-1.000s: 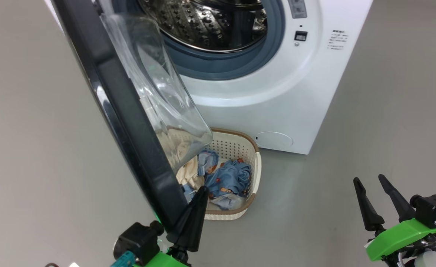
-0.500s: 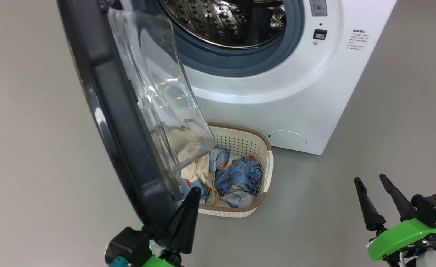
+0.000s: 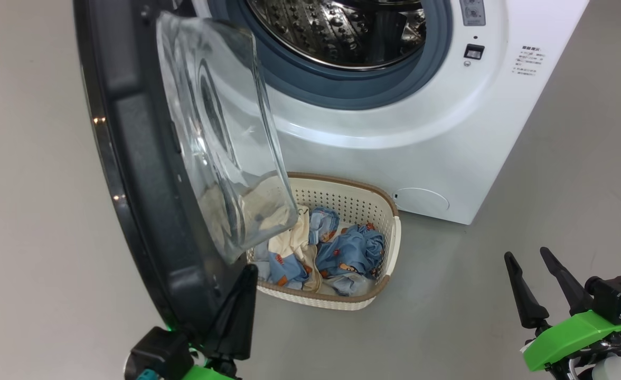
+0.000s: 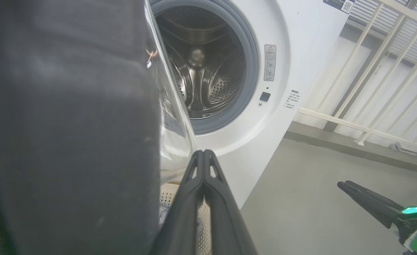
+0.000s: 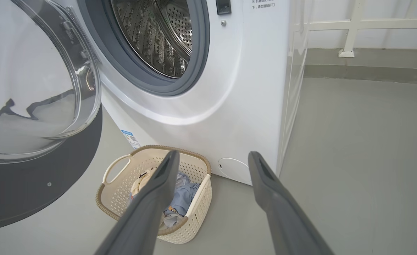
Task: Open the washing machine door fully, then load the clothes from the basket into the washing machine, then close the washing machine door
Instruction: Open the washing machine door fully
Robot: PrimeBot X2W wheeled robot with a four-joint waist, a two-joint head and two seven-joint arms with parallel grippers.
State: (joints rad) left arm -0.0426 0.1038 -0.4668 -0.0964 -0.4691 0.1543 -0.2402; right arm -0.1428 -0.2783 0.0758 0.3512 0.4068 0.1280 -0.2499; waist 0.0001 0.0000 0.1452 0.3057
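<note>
The washing machine [image 3: 421, 132] stands with its steel drum [image 4: 201, 60] bare. The washing machine door [image 3: 141, 174], black-rimmed with a clear glass bowl, hangs swung out to the left. My left gripper [image 3: 247, 274] is shut on nothing, its fingers lying against the door's lower inner rim; its closed tips [image 4: 203, 153] sit beside the glass. The basket [image 3: 389, 248] rests on the floor in front of the machine, partly behind the door, holding the clothes [image 3: 350, 250], which are blue printed and cream. My right gripper [image 3: 527, 257] hovers open at the lower right, pointing toward the machine's lower front.
Grey floor spreads to the right of the machine. A white railing [image 4: 371, 71] over a low kerb runs behind it. A round cap [image 3: 421, 200] sits at the machine's lower corner next to the basket.
The door has swung further out to the left, with my shut left gripper sliding left along its rim. The head camera has shifted too. My right gripper has held still.
</note>
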